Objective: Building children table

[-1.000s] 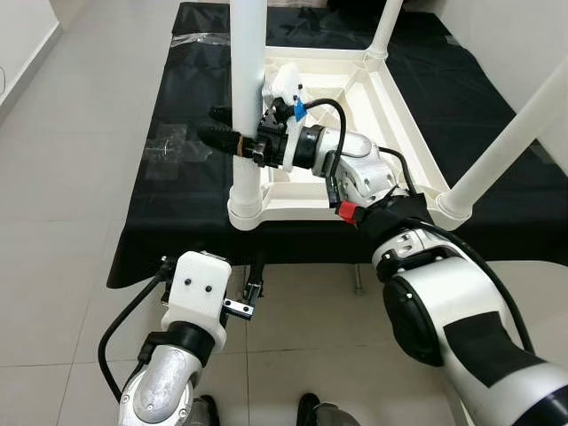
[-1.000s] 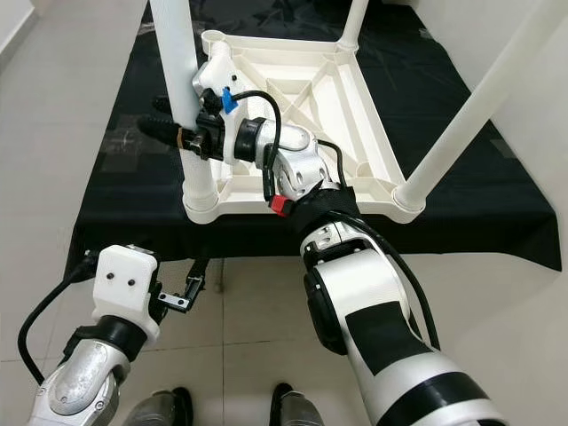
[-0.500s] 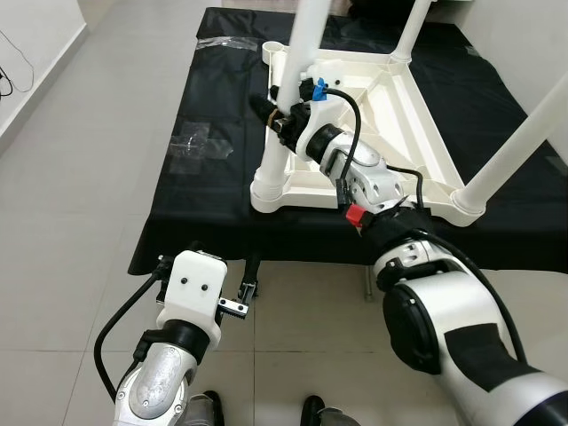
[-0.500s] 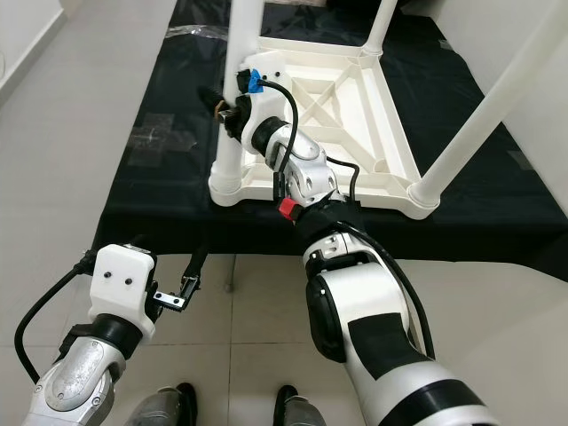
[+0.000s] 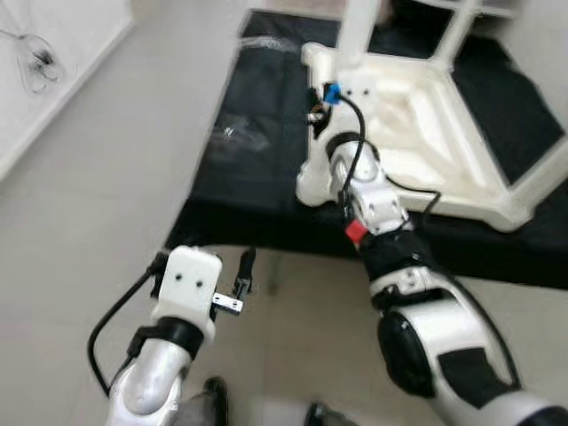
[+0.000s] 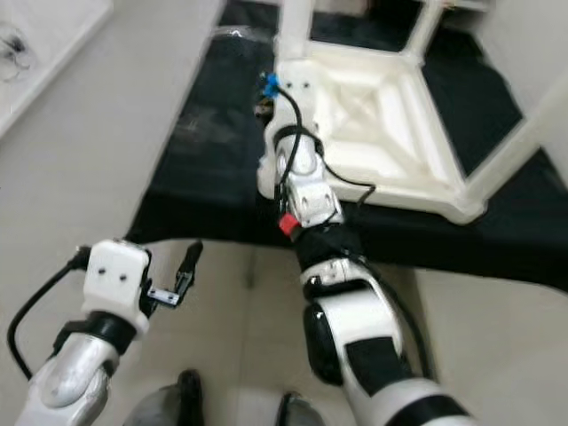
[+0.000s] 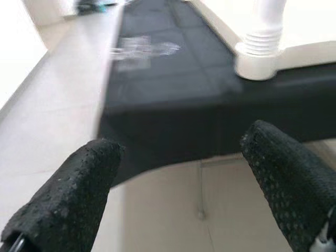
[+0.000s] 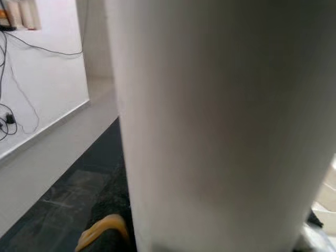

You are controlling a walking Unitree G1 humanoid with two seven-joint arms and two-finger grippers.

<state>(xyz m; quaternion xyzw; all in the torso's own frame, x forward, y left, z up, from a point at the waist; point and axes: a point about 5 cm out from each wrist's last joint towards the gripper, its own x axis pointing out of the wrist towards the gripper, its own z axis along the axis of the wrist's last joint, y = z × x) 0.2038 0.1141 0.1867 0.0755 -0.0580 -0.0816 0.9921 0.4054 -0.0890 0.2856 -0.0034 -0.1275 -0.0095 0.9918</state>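
A white children's table (image 5: 417,115) lies upside down on a black cloth (image 5: 257,169), its legs pointing up. My right arm reaches forward to the near left leg (image 5: 355,22), just above its socket (image 5: 311,182). My right gripper (image 5: 316,108) is shut on that leg; in the right wrist view the white leg (image 8: 210,115) sits close between the fingers (image 8: 105,236). My left gripper (image 5: 245,273) hangs low over the floor tiles in front of the cloth's edge, open with nothing in it, its fingers (image 7: 68,194) wide apart.
A clear plastic wrapper (image 5: 235,133) lies on the cloth left of the table. The cloth's front edge (image 7: 168,105) hangs over the tiled floor (image 5: 106,204). Cables (image 5: 35,62) lie by the wall at far left. Other table legs (image 6: 524,142) rise at the right.
The whole picture has shifted and blurred, so the camera moved. My right gripper stays on the near left leg. My left gripper stays low and open.
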